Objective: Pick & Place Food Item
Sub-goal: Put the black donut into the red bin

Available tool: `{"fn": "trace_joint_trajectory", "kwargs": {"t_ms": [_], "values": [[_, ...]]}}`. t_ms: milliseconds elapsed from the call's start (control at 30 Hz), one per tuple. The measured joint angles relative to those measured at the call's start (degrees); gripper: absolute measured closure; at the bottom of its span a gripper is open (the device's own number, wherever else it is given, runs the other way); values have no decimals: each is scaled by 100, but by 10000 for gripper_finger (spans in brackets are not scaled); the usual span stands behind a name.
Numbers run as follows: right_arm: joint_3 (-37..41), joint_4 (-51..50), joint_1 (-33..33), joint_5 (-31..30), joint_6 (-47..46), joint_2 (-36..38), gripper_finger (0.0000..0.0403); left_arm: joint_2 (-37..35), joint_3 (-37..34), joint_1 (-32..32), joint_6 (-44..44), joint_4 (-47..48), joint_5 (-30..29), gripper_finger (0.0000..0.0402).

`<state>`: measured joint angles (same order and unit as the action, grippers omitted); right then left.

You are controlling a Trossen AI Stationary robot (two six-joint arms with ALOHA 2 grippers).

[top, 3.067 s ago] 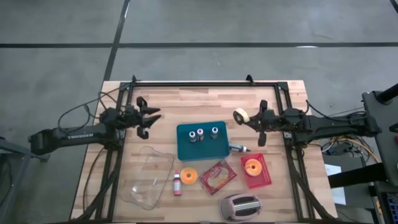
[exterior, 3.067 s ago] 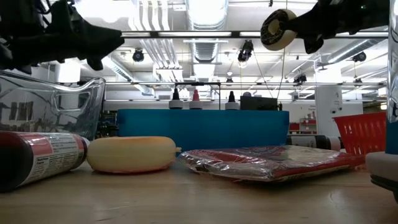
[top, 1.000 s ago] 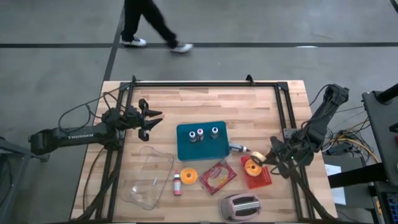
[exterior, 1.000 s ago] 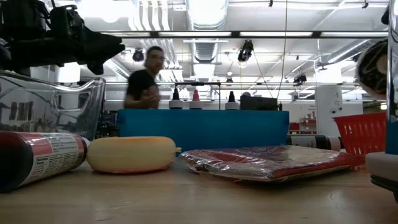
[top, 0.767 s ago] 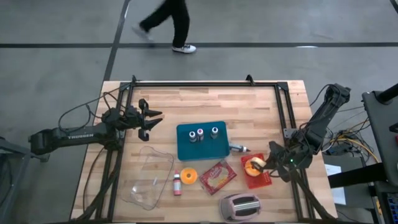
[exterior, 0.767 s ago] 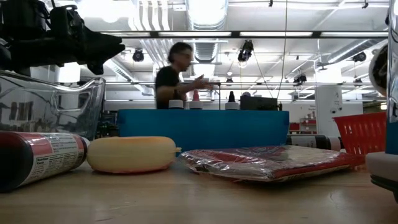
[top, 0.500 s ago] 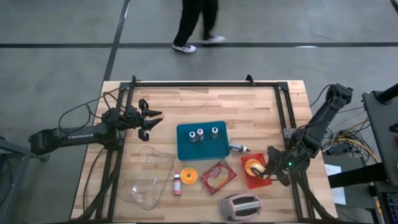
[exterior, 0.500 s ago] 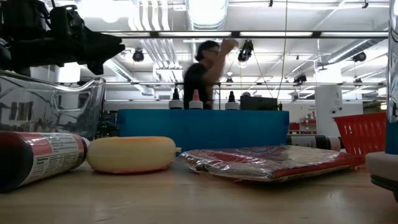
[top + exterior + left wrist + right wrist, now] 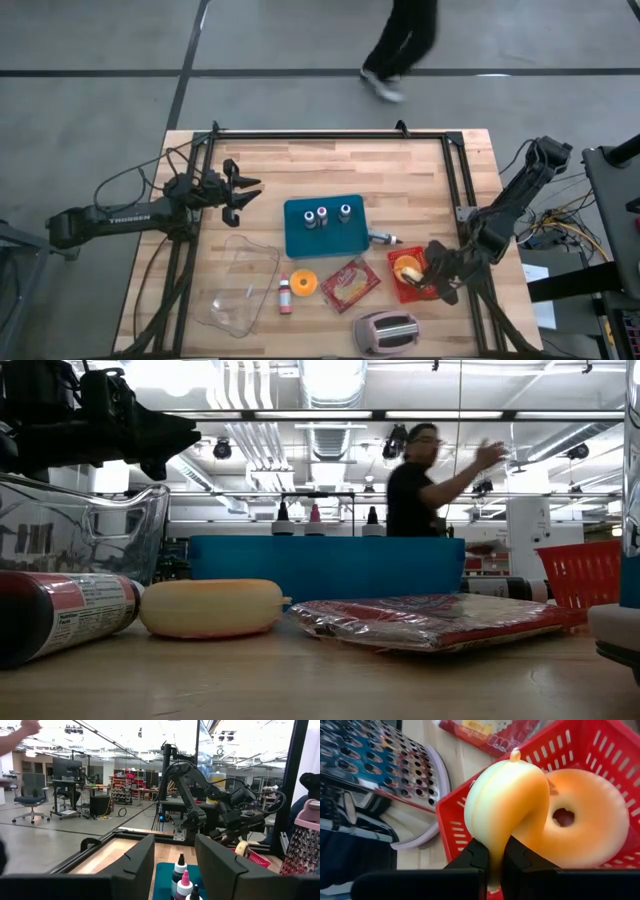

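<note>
The right hand (image 9: 491, 855) pinches a pale, soft, ring-shaped pastry (image 9: 507, 802) over the red lattice plastic basket (image 9: 580, 750), where a glossy orange doughnut (image 9: 580, 815) already lies (a metal grater (image 9: 385, 770) sits just beside). The left hand (image 9: 240, 190) hovers with fingers spread near the bench's (image 9: 340, 165) far-left area.

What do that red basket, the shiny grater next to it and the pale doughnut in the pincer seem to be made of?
The red slotted basket looks like moulded plastic: thin, evenly coloured ribs, slight sheen. The grater looks like polished metal, mirror-bright with punched holes, its pale rim probably plastic. The pale doughnut in the right gripper seems soft rubber or foam, since it folds where pinched; smooth matte skin. The exact material is uncertain.
</note>
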<state>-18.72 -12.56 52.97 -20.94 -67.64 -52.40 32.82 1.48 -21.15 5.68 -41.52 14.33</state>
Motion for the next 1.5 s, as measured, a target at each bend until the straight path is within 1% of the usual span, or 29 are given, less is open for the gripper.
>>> {"fn": "trace_joint_trajectory", "kwargs": {"t_ms": [167,267,367,633,767,867,1000,1133,1300,1400,1500], "values": [[-5,23,0,6,13,-76,390,0,0,0,82,0,0,255],[-7,14,-10,20,11,-51,379,0,0,0,82,0,0,255],[-9,11,-11,12,12,-54,350,0,0,0,82,0,0,255],[-9,-48,-57,-19,159,-57,255,0,0,0,81,0,-1,255],[-31,-60,-161,-16,236,-54,223,0,0,0,76,2,0,255],[-117,-65,-235,-7,352,-56,207,0,0,0,76,0,-1,255],[-282,-188,-303,-10,485,-57,198,0,0,0,76,0,0,255],[-465,-725,-371,-46,466,-59,197,0,0,0,78,0,0,255],[-599,-1504,-388,-502,150,-59,197,0,0,2,78,0,90,255],[-679,-2063,-396,-626,-136,-63,197,0,0,0,78,0,92,255],[-809,-2353,-393,-756,-283,-63,197,0,0,0,78,0,94,254]]}}
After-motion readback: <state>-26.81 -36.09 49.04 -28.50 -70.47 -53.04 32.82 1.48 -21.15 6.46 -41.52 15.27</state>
